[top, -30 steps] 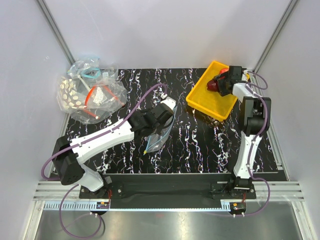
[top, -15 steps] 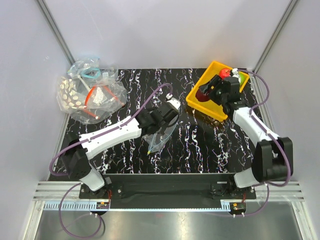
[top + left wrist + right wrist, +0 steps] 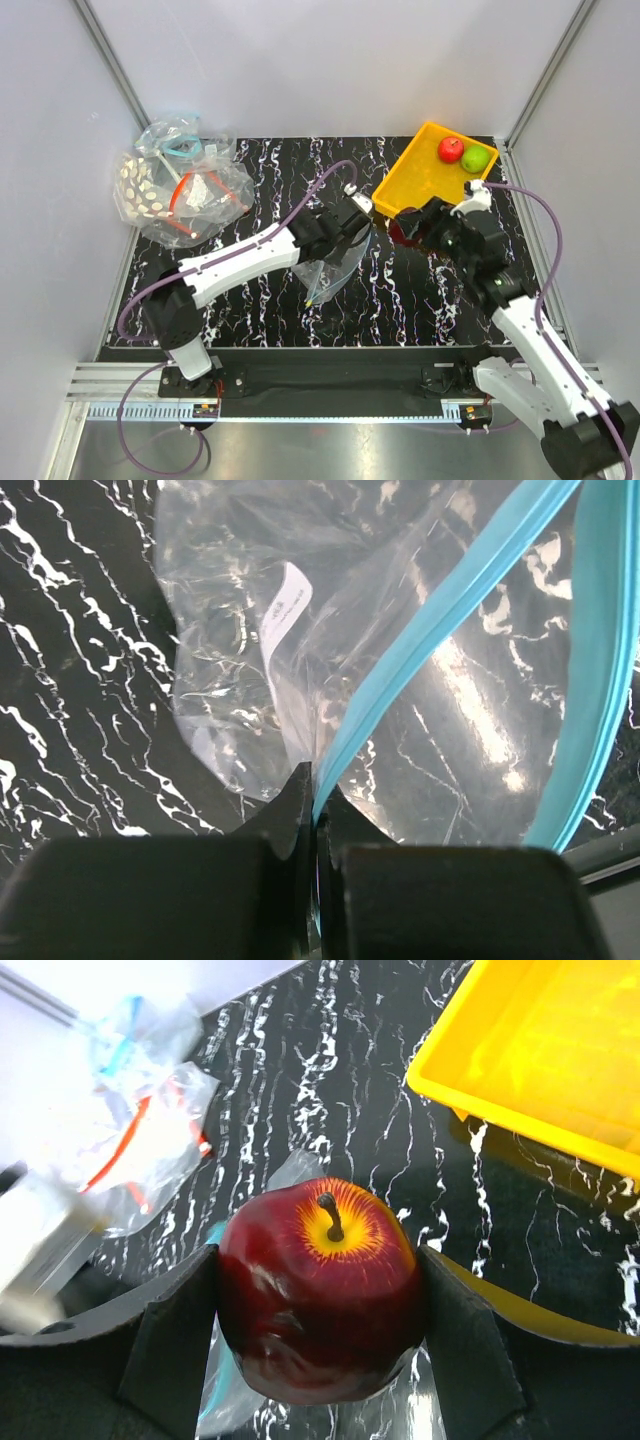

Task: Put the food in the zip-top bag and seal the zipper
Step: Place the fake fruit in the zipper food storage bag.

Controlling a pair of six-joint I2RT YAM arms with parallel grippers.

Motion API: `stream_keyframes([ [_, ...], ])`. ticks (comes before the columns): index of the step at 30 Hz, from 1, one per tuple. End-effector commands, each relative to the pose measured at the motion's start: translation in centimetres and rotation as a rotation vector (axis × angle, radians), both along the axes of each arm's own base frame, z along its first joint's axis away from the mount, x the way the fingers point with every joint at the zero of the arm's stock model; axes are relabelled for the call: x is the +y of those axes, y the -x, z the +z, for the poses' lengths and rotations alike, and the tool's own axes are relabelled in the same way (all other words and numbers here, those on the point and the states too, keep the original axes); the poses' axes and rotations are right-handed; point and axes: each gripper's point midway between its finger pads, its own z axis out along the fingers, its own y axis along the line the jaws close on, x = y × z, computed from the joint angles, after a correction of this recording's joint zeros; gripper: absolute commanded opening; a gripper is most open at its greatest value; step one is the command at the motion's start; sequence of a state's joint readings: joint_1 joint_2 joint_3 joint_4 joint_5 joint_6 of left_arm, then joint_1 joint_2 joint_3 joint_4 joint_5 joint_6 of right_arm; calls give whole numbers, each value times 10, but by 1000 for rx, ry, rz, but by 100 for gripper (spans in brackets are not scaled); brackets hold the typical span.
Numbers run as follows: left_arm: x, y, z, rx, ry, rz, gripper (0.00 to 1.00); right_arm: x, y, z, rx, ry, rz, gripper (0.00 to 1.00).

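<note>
My right pincer (image 3: 415, 228) clasps the dark apple (image 3: 320, 1300), right of centre in the overhead view, just beside the bag (image 3: 335, 265); my left pincer (image 3: 312, 805) is pinched tight on its blue zipper (image 3: 430, 645); the bag looks empty; the red apple (image 3: 451, 149) and green apple (image 3: 476, 159) sit in the yellow tray (image 3: 420, 185), upper right; sealing not yet done.

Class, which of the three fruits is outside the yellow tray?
The dark maroon apple, gripped between the right fingers; the red fruit and green fruit lie in the yellow tray.
</note>
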State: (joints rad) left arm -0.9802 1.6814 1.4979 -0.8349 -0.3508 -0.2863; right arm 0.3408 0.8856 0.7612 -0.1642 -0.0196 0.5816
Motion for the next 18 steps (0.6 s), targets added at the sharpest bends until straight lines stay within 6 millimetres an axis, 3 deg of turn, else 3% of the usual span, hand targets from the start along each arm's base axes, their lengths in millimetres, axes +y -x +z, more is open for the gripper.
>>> stream_keyframes([
  [1, -12, -9, 5, 12, 32, 38, 0, -2, 26, -6, 11, 21, 41, 42],
  [7, -19, -12, -2, 70, 91, 49, 0, 14, 49, -5, -1, -49, 149, 40],
  [18, -30, -13, -5, 115, 142, 49, 0, 43, 55, -11, 23, -149, 230, 38],
])
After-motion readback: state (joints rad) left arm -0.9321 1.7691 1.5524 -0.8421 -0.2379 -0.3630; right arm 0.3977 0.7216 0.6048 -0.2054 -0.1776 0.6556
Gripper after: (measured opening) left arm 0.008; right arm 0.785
